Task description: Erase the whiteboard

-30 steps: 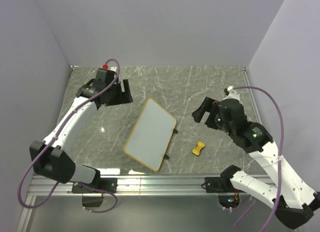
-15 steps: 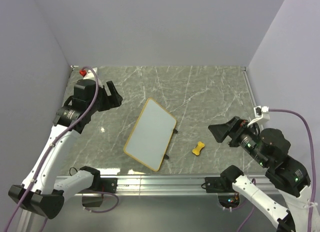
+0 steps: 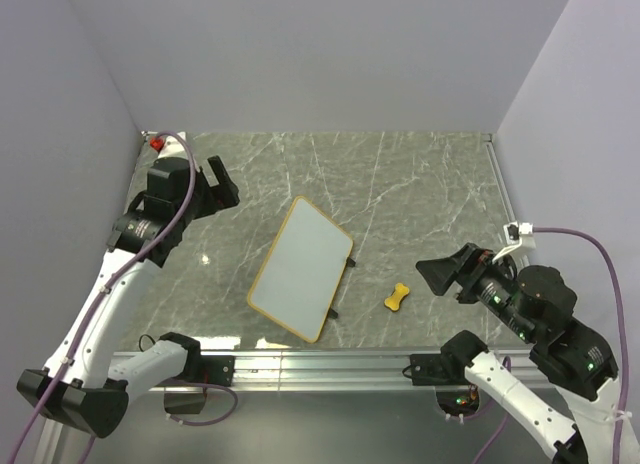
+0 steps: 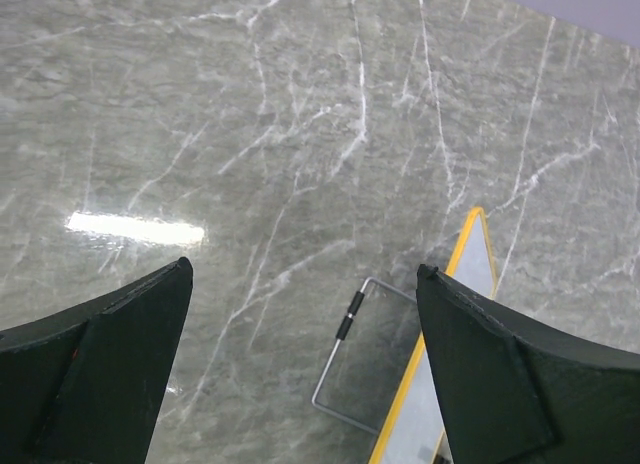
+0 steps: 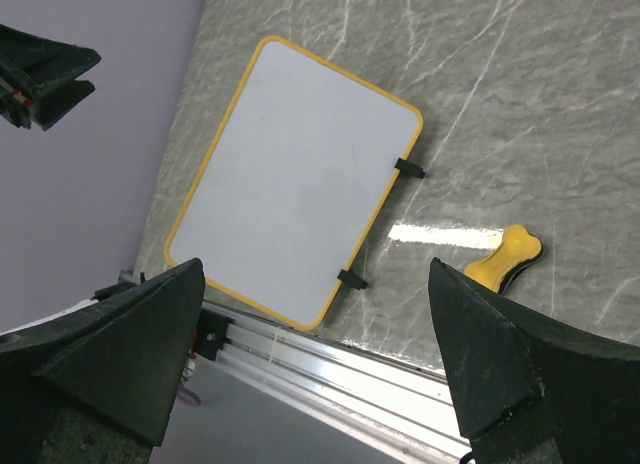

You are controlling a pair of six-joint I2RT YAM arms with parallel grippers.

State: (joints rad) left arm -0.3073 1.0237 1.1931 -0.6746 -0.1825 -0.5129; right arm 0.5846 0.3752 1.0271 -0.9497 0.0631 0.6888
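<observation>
A small flat whiteboard with rounded corners and a thin yellow frame (image 3: pixel 300 269) lies face up near the middle of the grey-green marbled desk (image 3: pixel 420 174). It sits askew, with its long sides running from near-left to far-right. Its face shows plain white in the top view and in the right wrist view (image 5: pixel 290 174). 2 small black feet (image 5: pixel 408 167) stick out from its right-hand long edge. The left wrist view catches only a corner of the board (image 4: pixel 478 269), with a thin wire loop carrying a short black sleeve (image 4: pixel 348 316) running out from the yellow edge over the desk.

A small yellow bone-shaped eraser (image 3: pixel 397 297) lies on the desk to the right of the board. It is apart from the board and close to the nearer foot, and it also shows in the right wrist view (image 5: pixel 505 256).

The left gripper (image 3: pixel 226 182) hangs above the far-left part of the desk, well apart from the board. Its 2 dark fingers are spread wide with only the desk, the wire loop and part of the board's edge showing below between them (image 4: pixel 305 272), so it holds nothing.

The right gripper (image 3: pixel 432 272) is raised over the near-right part of the desk, pointing toward the board, with the eraser to its left. Its fingers are likewise spread wide (image 5: pixel 318 267) and it grips nothing.

A silver metal rail (image 3: pixel 320 364) runs along the near edge of the desk.
</observation>
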